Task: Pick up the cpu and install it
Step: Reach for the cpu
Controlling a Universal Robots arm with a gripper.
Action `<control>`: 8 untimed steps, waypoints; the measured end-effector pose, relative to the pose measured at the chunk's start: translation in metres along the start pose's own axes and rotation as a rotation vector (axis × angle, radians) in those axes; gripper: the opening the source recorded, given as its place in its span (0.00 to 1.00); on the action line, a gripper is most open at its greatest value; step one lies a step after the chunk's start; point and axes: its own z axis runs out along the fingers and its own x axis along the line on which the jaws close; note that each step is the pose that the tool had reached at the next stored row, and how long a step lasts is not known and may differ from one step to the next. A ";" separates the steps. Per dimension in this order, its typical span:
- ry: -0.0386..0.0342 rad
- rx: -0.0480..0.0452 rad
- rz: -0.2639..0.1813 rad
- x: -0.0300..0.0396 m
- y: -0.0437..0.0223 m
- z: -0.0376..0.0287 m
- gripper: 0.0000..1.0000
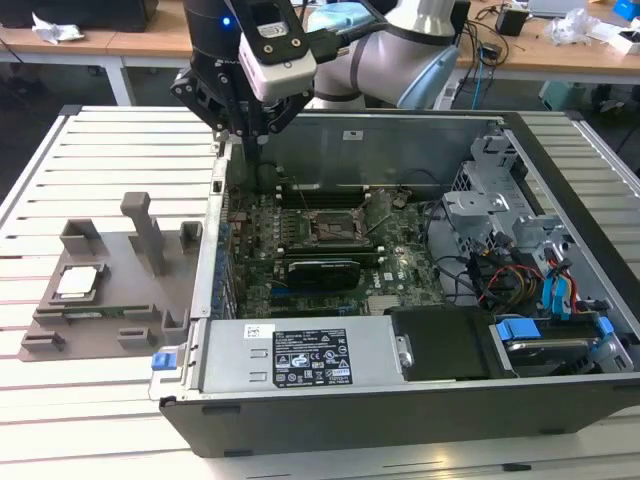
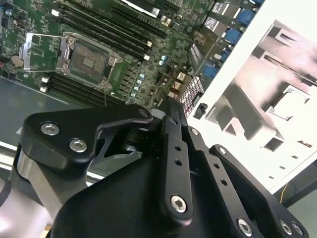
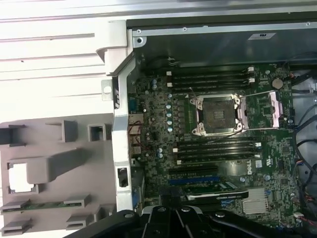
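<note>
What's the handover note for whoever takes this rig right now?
End effector: above the rear corner of the computer case at the exterior view's left, not carrying the cpu.
Cpu: lying flat in the gray fixture outside the case, at the exterior view's left, apart from the end effector.
Socket: on the motherboard inside the case, looks empty.
Done: nothing visible yet.
Left: pickup and install.
</note>
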 end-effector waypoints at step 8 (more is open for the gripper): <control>0.0000 0.0000 0.000 0.0143 -0.0011 -0.0004 0.11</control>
